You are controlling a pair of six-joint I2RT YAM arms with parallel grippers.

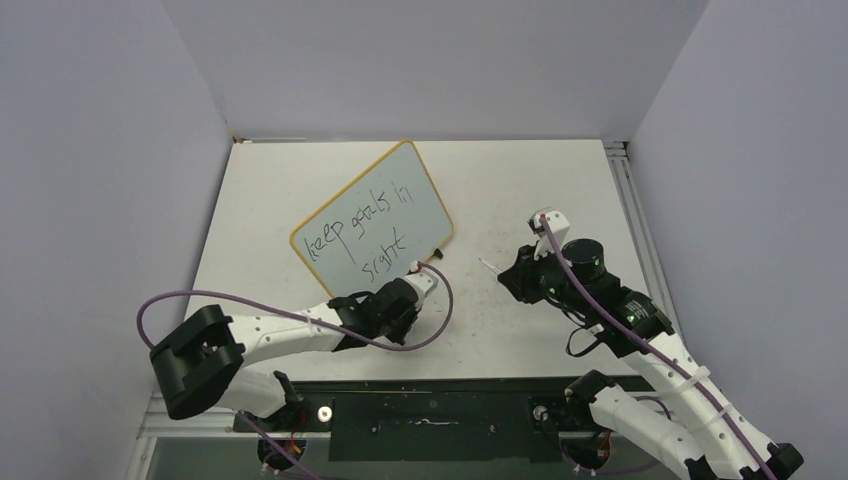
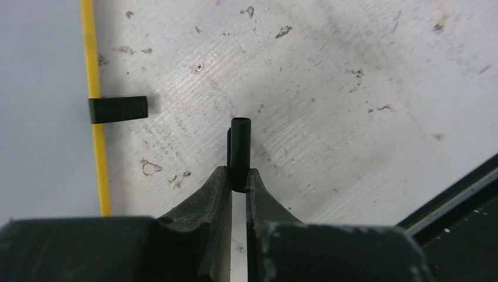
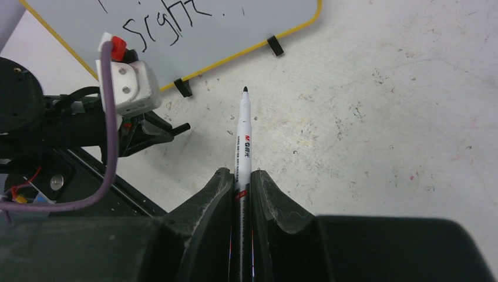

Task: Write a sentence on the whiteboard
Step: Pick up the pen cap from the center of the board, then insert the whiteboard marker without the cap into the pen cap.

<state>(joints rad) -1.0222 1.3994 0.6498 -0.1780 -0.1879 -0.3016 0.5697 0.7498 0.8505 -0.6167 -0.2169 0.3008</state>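
The whiteboard lies tilted on the table, yellow-rimmed, with the sentence "keep goals in sight" in black on two lines. My left gripper sits just off the board's near right corner. It is shut on a black marker cap, beside the board's rim and a black foot. My right gripper is shut on a white marker. Its bare black tip points at the table to the right of the board. The word "sight" shows there.
The scuffed white tabletop runs to grey walls at the back and sides. A black base plate lies along the near edge. The left arm's purple cable loops beside its wrist.
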